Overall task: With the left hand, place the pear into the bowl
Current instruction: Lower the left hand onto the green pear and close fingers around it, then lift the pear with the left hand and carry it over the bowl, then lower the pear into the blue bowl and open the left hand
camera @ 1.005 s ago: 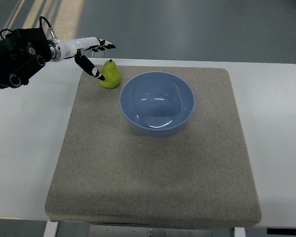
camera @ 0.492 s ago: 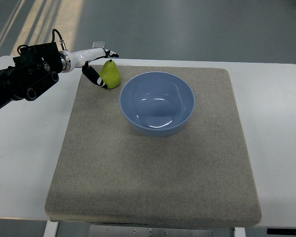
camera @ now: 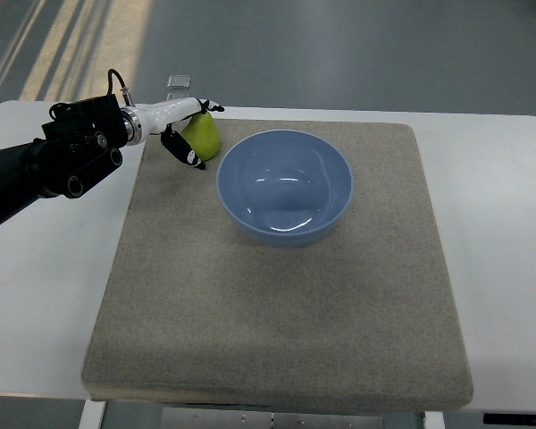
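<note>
Your left hand [camera: 186, 128] comes in from the left and is open around the green pear [camera: 203, 137], not yet closed on it, white fingers over its far side and a black-tipped thumb [camera: 184, 152] on its near left side. The pear sits at the far left corner of the grey felt mat [camera: 277, 304], just beside the far left rim of the blue bowl [camera: 285, 186]; it rests on the mat. The bowl stands upright, with nothing in it, on the far half of the mat, directly right of the pear. The mat lies on a white table [camera: 45, 268].
</note>
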Controlling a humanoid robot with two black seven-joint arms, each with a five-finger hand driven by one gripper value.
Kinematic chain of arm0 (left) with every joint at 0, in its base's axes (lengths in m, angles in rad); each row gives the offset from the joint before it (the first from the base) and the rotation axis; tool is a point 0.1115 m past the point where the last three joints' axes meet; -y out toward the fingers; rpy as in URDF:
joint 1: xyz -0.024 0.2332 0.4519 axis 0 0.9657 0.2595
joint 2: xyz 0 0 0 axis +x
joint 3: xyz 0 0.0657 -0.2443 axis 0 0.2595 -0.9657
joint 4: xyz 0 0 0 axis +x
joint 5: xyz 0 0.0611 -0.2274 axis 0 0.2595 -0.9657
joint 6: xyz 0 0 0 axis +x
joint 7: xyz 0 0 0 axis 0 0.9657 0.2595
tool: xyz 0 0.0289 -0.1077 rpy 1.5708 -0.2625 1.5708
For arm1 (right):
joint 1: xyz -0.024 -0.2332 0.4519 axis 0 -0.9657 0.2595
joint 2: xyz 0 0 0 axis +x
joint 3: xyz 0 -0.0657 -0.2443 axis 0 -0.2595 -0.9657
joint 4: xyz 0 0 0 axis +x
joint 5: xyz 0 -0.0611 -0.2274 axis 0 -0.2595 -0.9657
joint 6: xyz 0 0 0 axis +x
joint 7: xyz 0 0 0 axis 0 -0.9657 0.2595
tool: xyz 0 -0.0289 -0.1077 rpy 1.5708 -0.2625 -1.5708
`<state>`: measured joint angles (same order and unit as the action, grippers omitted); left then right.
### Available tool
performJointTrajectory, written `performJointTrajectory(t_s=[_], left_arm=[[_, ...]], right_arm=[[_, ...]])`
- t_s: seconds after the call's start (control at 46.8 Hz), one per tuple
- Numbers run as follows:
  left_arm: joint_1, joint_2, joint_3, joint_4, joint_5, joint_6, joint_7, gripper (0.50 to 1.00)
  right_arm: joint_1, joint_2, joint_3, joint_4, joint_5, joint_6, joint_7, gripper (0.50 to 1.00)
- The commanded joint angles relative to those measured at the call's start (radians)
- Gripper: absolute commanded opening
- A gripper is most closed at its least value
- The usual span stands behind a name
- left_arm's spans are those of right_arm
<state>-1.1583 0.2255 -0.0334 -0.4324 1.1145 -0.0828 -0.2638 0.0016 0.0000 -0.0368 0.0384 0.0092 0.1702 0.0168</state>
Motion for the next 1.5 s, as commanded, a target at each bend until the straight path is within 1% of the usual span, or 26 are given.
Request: performJointTrajectory(t_s=[0.0,0.086,0.193,0.257,0.321,0.342,0.428,0.513,0.684,0.813,0.963,1.219,1.305,1.39,1.476], left_arm=[[-0.001,0.000,0.018,0.000,0.002,-0.002,0.000,0.838],[-0.006,0.000,0.050,0.000,0.001,-0.002,-0.002,0.754],[-0.008,0.002,0.053,-0.002,0.002,-0.005,-0.002,0.619],[-0.012,0.006,0.053,-0.003,0.002,-0.009,0.000,0.574],[-0.017,0.012,0.053,-0.009,0.001,-0.014,0.000,0.506],[-0.023,0.015,0.053,-0.012,0.001,-0.017,0.000,0.500],[-0.057,0.038,0.053,-0.023,-0.008,-0.028,0.000,0.500],[-0.093,0.080,0.052,-0.071,-0.016,-0.055,0.000,0.500],[-0.188,0.215,0.043,-0.238,-0.021,-0.141,0.000,0.500],[-0.245,0.281,0.033,-0.354,-0.025,-0.221,0.000,0.500],[-0.287,0.344,0.003,-0.479,-0.044,-0.284,0.000,0.500],[-0.291,0.333,-0.042,-0.624,-0.042,-0.390,0.000,0.500],[-0.287,0.311,-0.040,-0.644,-0.041,-0.394,0.000,0.500],[-0.273,0.269,-0.039,-0.638,-0.025,-0.390,0.012,0.500],[-0.265,0.248,-0.029,-0.638,-0.024,-0.385,0.020,0.500]], right_arm=[[0.000,0.000,0.000,0.000,0.000,0.000,0.000,0.926],[0.000,0.000,0.000,0.000,0.000,0.000,0.000,0.926],[0.000,0.000,0.000,0.000,0.000,0.000,0.000,0.926],[0.000,0.000,0.000,0.000,0.000,0.000,0.000,0.926],[0.000,0.000,0.000,0.000,0.000,0.000,0.000,0.926],[0.000,0.000,0.000,0.000,0.000,0.000,0.000,0.924],[0.000,0.000,0.000,0.000,0.000,0.000,0.000,0.926],[0.000,0.000,0.000,0.000,0.000,0.000,0.000,0.926],[0.000,0.000,0.000,0.000,0.000,0.000,0.000,0.926],[0.000,0.000,0.000,0.000,0.000,0.000,0.000,0.926],[0.000,0.000,0.000,0.000,0.000,0.000,0.000,0.926],[0.000,0.000,0.000,0.000,0.000,0.000,0.000,0.926],[0.000,0.000,0.000,0.000,0.000,0.000,0.000,0.926],[0.000,0.000,0.000,0.000,0.000,0.000,0.000,0.926],[0.000,0.000,0.000,0.000,0.000,0.000,0.000,0.924]])
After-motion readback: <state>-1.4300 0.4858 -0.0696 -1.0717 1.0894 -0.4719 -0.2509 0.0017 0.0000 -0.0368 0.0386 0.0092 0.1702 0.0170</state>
